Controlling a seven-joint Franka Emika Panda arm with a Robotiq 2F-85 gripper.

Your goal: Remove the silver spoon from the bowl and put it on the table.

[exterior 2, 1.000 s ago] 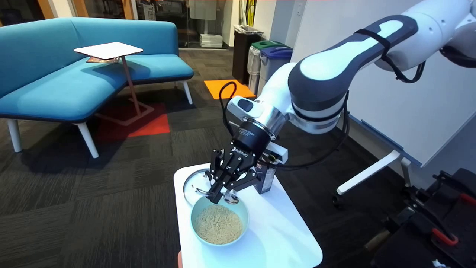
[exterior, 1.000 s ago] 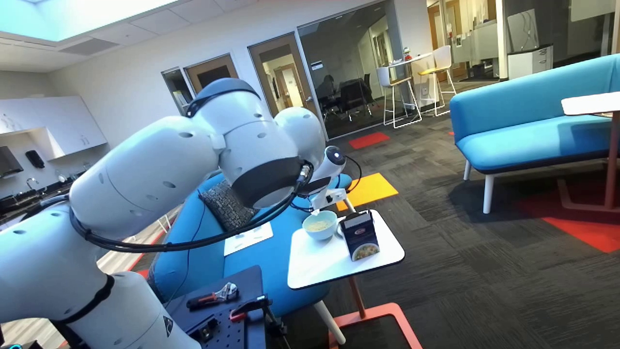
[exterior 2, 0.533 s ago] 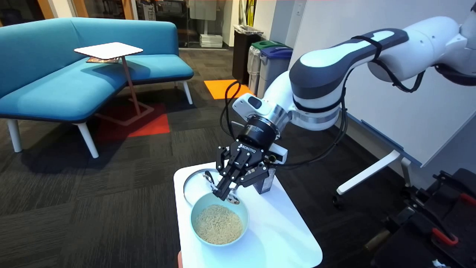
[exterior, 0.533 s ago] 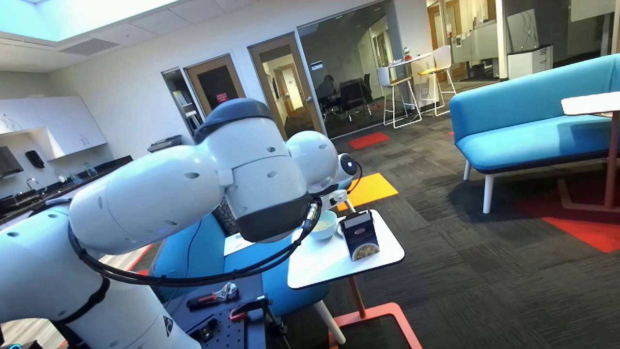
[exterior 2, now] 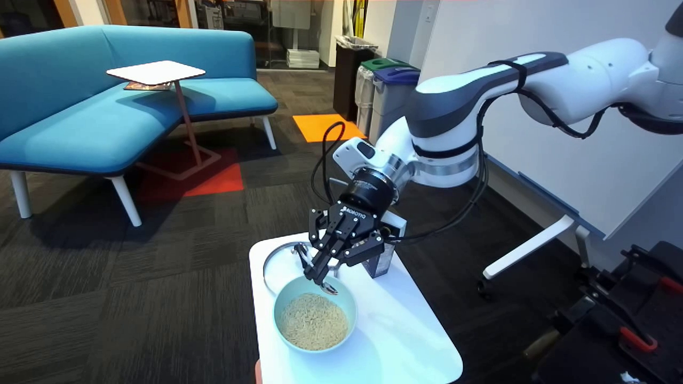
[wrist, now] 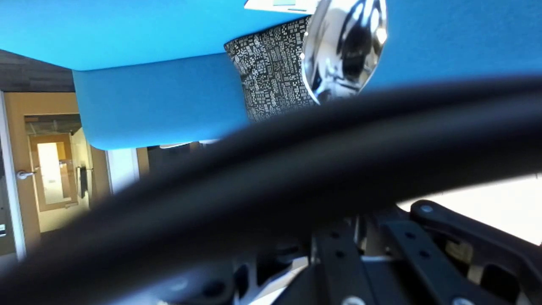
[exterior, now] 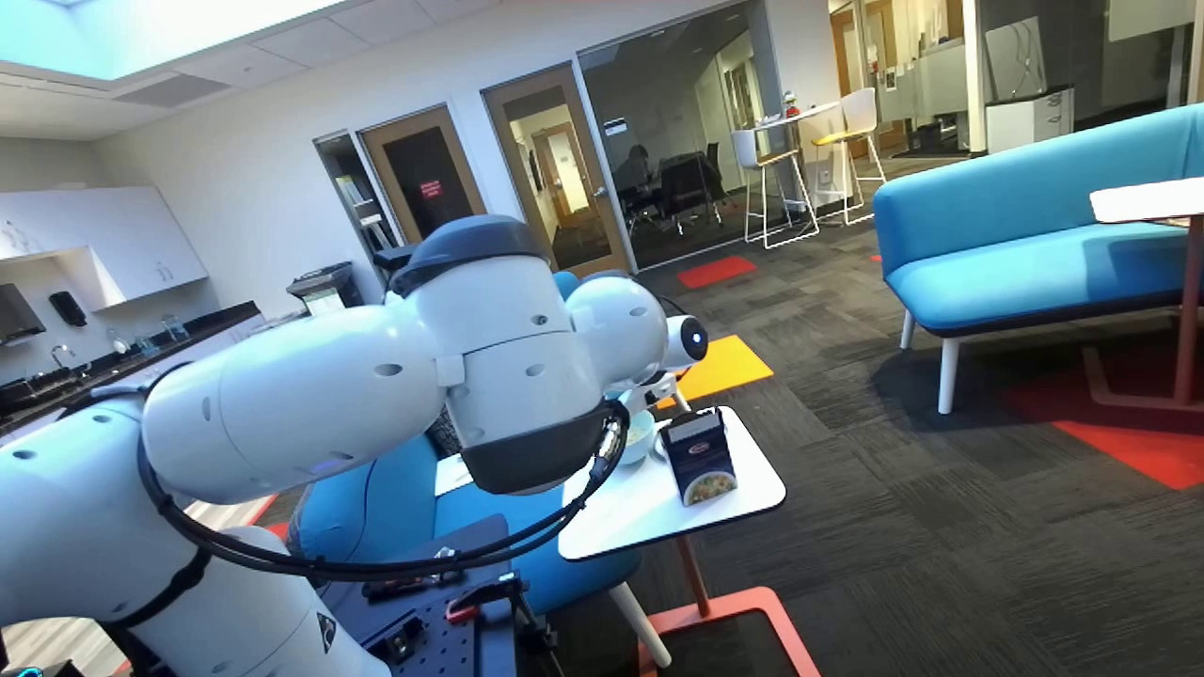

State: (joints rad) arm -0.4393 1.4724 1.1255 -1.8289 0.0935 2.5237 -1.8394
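Observation:
The silver spoon is in my gripper, with its bowl end near the far rim of the bowl and its handle sticking out on the opposite side. In the wrist view the spoon's shiny bowl end shows beyond the black cable. The fingers are close together; the cable hides their tips in the wrist view. The light-blue bowl holds pale grains and stands on the white table. In an exterior view the arm covers the gripper and part of the bowl.
A clear lid with a metal rim lies on the table behind the bowl. A dark box stands beside the bowl, partly behind the gripper in an exterior view. A blue sofa adjoins the table.
The gripper has risen a little, and the wrist has turned. The spoon has turned with the gripper; its handle now stands steeper. The bowl, lid and box have not moved.

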